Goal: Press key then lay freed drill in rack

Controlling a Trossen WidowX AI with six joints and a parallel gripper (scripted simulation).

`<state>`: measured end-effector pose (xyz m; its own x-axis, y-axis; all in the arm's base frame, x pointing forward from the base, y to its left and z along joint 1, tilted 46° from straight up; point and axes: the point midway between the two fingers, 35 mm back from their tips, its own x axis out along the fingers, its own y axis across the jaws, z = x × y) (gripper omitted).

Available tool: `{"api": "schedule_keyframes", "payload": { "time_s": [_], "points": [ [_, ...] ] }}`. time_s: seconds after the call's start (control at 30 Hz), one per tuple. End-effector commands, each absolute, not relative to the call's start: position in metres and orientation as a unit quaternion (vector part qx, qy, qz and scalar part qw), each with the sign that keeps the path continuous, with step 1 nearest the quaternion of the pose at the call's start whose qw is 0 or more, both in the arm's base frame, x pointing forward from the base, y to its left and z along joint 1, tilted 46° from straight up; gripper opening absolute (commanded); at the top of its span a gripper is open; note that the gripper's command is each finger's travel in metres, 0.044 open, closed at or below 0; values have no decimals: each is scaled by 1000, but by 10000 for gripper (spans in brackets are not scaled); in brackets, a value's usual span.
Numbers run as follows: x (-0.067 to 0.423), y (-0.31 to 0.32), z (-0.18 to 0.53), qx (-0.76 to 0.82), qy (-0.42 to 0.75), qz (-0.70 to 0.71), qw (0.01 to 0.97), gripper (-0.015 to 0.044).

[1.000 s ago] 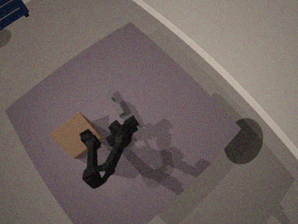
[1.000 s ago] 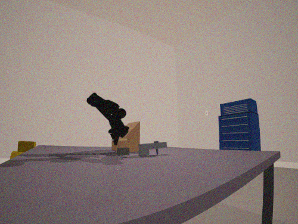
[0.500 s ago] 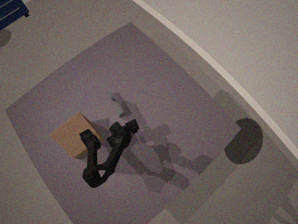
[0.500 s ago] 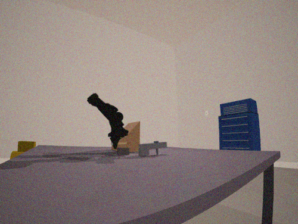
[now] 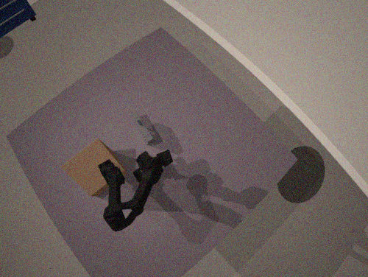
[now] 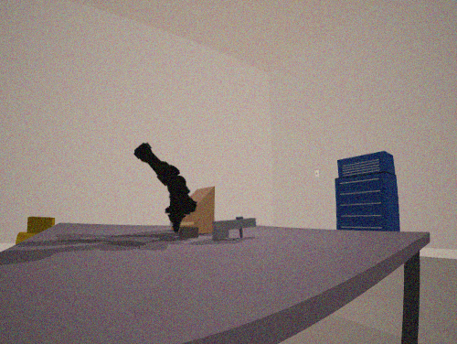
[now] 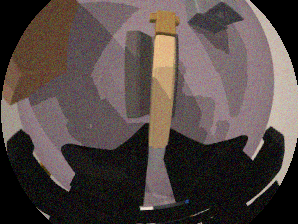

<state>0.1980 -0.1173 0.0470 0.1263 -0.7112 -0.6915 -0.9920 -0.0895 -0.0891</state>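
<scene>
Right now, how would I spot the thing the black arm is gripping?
Find the tan block on the purple table; the arm's gripper is beside it. It holds a slim tan drill, unlike the squat grey blocks nearby.

Dim, grainy, fisheye-warped, multiple shadows

One desk (image 6: pixel 320 256) carries most things counted here. On it stands one black arm (image 6: pixel 170 183) ending in one pincer (image 7: pixel 156 192). One tan wedge-shaped block (image 5: pixel 85 170) sits beside the arm. One tan drill (image 7: pixel 161 83) shows in the wrist view, with one small grey block (image 7: pixel 139 72) just beside it and one grey rack (image 6: pixel 233 226) farther off. One blue tool chest (image 6: pixel 366 192) stands beyond the desk, and one yellow object (image 6: pixel 37 227) at the far left.
</scene>
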Motion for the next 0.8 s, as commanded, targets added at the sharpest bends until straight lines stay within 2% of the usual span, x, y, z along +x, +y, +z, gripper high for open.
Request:
{"api": "schedule_keyframes", "payload": {
  "time_s": [0.0, 0.53, 0.77],
  "points": [
    [197, -119, 42, -694, 613, 255, 279, 0],
    [195, -128, 29, -694, 613, 255, 279, 0],
    [196, -129, 34, -695, 615, 248, 279, 184]
  ]
}}
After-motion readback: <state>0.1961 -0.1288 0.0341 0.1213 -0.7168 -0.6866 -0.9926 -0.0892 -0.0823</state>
